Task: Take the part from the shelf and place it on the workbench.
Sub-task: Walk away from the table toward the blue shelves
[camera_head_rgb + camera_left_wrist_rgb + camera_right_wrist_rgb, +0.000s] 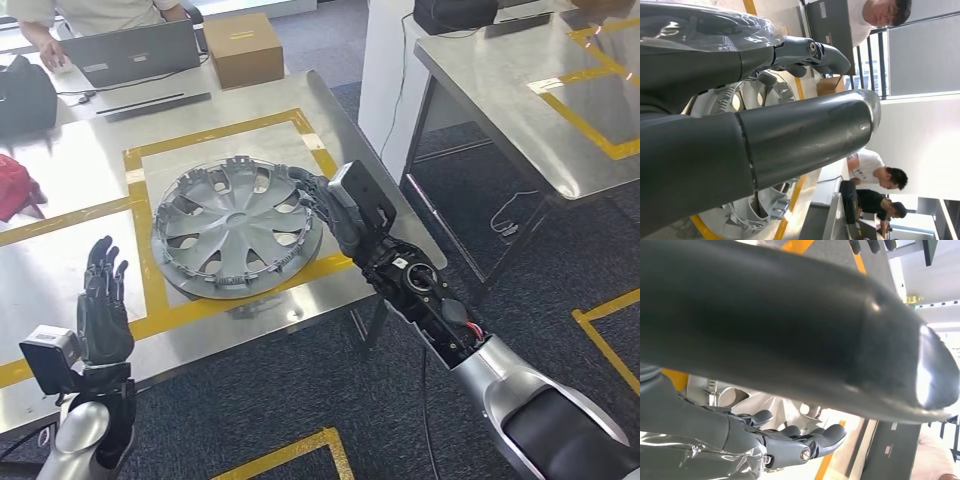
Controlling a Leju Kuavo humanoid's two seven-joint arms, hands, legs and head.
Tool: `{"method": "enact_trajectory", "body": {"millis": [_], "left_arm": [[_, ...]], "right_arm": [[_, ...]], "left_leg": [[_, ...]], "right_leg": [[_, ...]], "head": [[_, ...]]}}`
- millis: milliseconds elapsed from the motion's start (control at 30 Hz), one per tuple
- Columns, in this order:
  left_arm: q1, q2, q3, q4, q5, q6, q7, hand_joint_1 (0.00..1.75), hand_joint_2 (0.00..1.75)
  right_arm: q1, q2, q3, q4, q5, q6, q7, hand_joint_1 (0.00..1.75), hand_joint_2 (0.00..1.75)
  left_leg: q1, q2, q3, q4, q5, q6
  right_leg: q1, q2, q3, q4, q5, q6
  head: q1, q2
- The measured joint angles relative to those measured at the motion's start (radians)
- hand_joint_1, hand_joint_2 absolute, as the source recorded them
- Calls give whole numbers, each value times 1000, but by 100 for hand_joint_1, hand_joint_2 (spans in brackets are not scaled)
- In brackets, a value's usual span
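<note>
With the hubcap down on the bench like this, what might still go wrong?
1. The right hand lies at the hubcap rim; whether it grips is unclear. Pulling back with fingers caught could drag the hubcap toward the bench edge near it.
2. The hubcap overlaps the yellow tape at its front, so a small drag may push it out of the marked square.
3. The left hand is raised close by; a sweep could bump the hubcap.

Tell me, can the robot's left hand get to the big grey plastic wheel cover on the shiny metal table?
Probably yes. The left hand is raised, fingers apart, beside the grey plastic wheel cover, with only bare metal table and yellow tape between. The right hand is at the cover's right rim.
</note>
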Motion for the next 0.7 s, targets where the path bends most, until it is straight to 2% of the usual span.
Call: {"method": "enact_trajectory", "body": {"millis": [400, 700], "left_arm": [[0, 0, 0, 0, -1, 2, 1, 0, 0], [0, -5, 0, -2, -18, 31, 26, 0, 0]], "right_arm": [[0, 0, 0, 0, -2, 0, 0, 0, 0], [56, 0, -19, -58, -9, -6, 26, 0, 0]], "left_leg": [[-1, 0, 0, 1, 0, 0], [-7, 0, -1, 9, -11, 12]], "right_leg": [[0, 0, 0, 0, 0, 0], [-10, 0, 3, -1, -5, 8]], "head": [[0, 0], [-3, 0]]}}
